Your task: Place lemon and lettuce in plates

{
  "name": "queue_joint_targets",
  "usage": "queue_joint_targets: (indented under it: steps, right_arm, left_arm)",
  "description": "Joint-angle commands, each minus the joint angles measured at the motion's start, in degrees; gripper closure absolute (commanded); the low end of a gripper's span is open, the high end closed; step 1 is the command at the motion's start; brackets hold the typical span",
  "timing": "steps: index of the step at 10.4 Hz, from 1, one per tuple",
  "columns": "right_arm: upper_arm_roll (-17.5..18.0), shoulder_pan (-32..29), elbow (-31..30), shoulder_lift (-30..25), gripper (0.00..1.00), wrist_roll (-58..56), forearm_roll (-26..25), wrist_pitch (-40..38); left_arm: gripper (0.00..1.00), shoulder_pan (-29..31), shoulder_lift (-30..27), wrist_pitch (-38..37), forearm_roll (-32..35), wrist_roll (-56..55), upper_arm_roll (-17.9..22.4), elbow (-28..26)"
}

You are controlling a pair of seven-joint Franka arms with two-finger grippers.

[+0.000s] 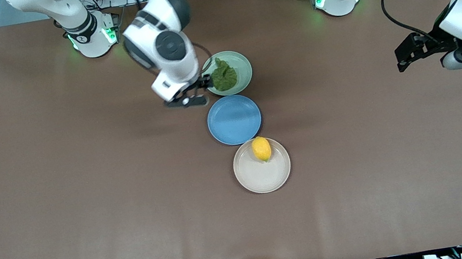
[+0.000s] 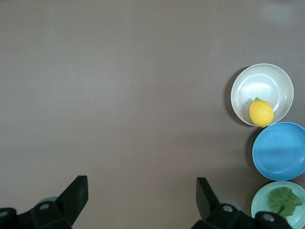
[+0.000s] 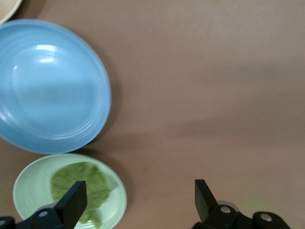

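The lettuce (image 1: 224,76) lies in the mint green plate (image 1: 244,65), farthest from the front camera. The lemon (image 1: 261,148) lies in the beige plate (image 1: 262,178), nearest to it, close to the rim toward the blue plate. My right gripper (image 1: 199,90) is open and empty, up over the mint plate's edge toward the right arm's end. In the right wrist view (image 3: 138,191), one finger is over the lettuce (image 3: 78,183) and the other over bare table. My left gripper (image 1: 405,58) is open and empty, waiting high over the left arm's end of the table. The left wrist view shows the lemon (image 2: 261,112) and lettuce (image 2: 284,200).
A blue plate (image 1: 234,119) sits empty between the two other plates, almost touching both. The three plates form a row in the middle of the brown table (image 1: 83,194). The arm bases stand along the table's edge farthest from the front camera.
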Motion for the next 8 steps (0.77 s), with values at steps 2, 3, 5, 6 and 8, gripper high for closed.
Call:
queue_joint_targets:
  steps: [2, 3, 5, 6, 8]
  right_arm:
    - [2.3, -13.5, -0.6, -3.7, 0.0, -8.0, 0.1, -2.0]
    - [2.3, -17.1, -0.7, -4.4, 0.0, -11.2, 0.0, -2.0]
    - [2.1, -23.2, -0.7, -6.8, 0.0, -21.2, -0.2, -2.1]
    - [1.5, -24.0, -0.7, -8.5, 0.0, -23.9, -0.5, -2.7]
    - [-4.9, -23.5, 0.1, -11.1, 0.0, -30.7, -1.3, -3.1]
  left_arm:
    - [0.0, 0.8, -2.2, -0.4, -1.2, 0.5, -0.3, -1.3]
    - [0.0, 0.8, -2.3, -0.4, -0.8, 0.4, -0.3, -1.2]
    - [0.0, 0.9, -2.3, -0.3, -0.3, 0.5, 0.0, -1.1]
    - [0.0, 0.9, -2.3, -0.3, -0.3, 0.5, 0.0, -1.1]
    - [0.0, 1.0, -2.3, -0.1, 1.9, 0.9, 0.0, -1.1]
